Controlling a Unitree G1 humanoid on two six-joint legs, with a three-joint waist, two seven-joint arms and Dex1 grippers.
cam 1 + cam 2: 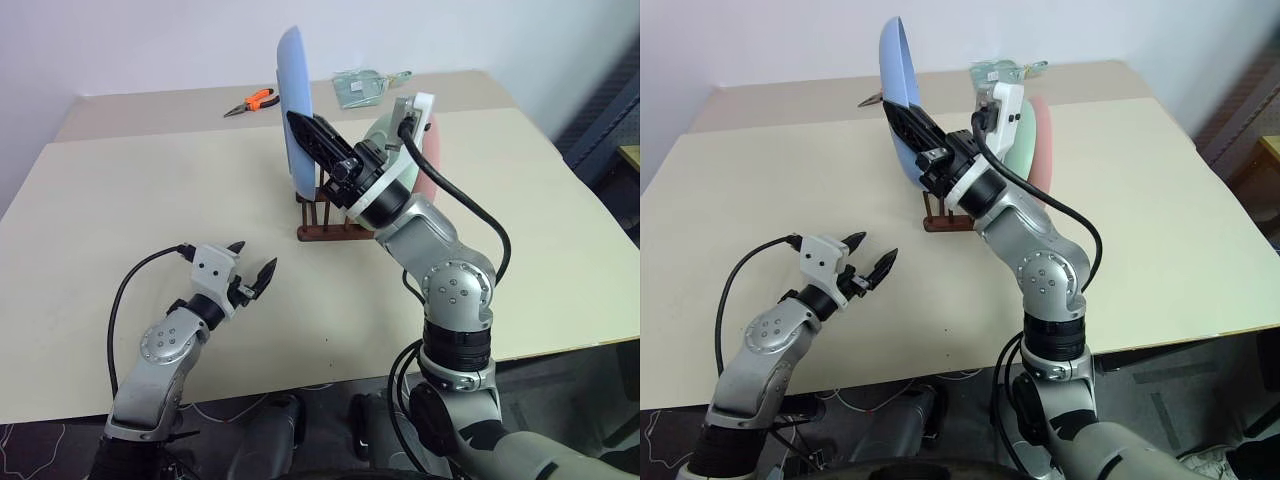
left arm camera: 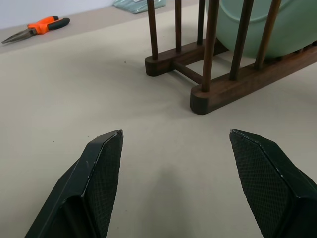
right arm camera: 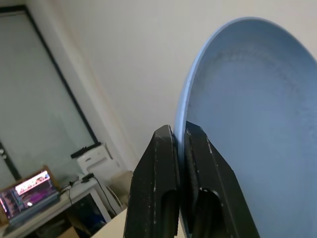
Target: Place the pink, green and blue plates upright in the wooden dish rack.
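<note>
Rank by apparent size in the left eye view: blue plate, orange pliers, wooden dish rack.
1. blue plate, largest, though held up nearer the camera.
2. wooden dish rack, partly hidden by the arm, so its rank is unsure.
3. orange pliers, smallest, also farthest.

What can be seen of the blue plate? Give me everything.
The blue plate is a pale blue round dish with a smooth, matte look and a shallow raised rim. It stands on edge, nearly upright, held in the air above the left end of the wooden dish rack. The right gripper is clamped on its rim, jaws shut on either face. Whether its lower edge touches the rack cannot be told. The green plate stands to the right of it.
</note>
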